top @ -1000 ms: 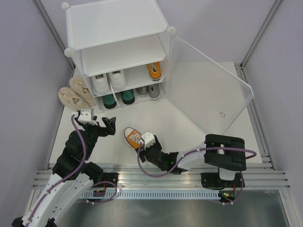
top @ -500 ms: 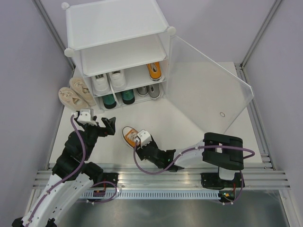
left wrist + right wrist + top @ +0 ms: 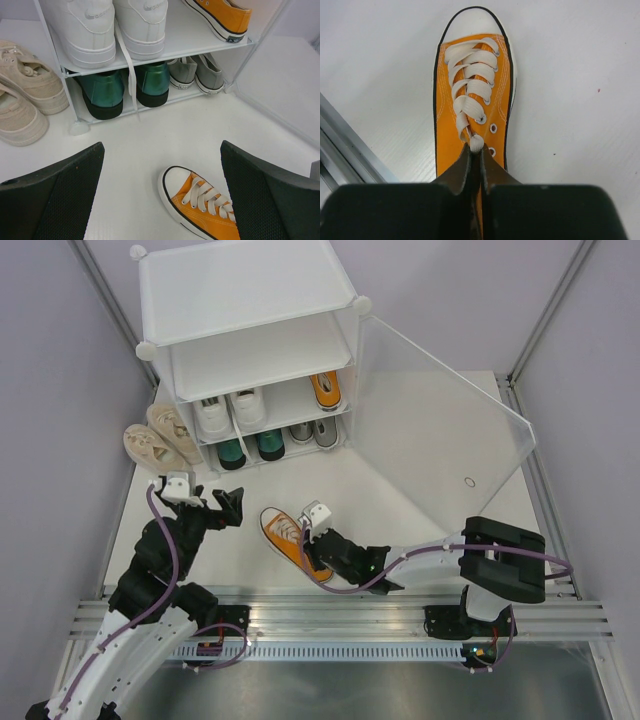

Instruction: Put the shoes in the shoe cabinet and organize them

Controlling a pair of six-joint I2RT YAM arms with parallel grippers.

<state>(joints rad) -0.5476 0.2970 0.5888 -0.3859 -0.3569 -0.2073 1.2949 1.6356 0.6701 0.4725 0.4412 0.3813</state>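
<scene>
Seven shoes were noted shelved in shoe cabinet (image 3: 240, 285). Beige pair (image 3: 160, 435) and orange sneaker (image 3: 283, 533), pinched by right gripper (image 3: 475, 152), were left out. Left gripper (image 3: 160, 150) was spread wide.

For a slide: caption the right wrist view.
The right gripper pinches the orange sneaker at its lowest lace, toe pointing away.

Both arms are black-and-white jobs: the left arm (image 3: 120, 660) has a chunky white lower link, the right arm (image 3: 430, 558) a white forearm and boxy black shoulder. A purple cable (image 3: 178, 550) snakes along each. There's a white camera block (image 3: 172, 483) on each wrist. The left hand (image 3: 228, 505) has black fingers (image 3: 55, 200) with mesh-textured pads; the right hand (image 3: 475, 162) is black too.
</scene>
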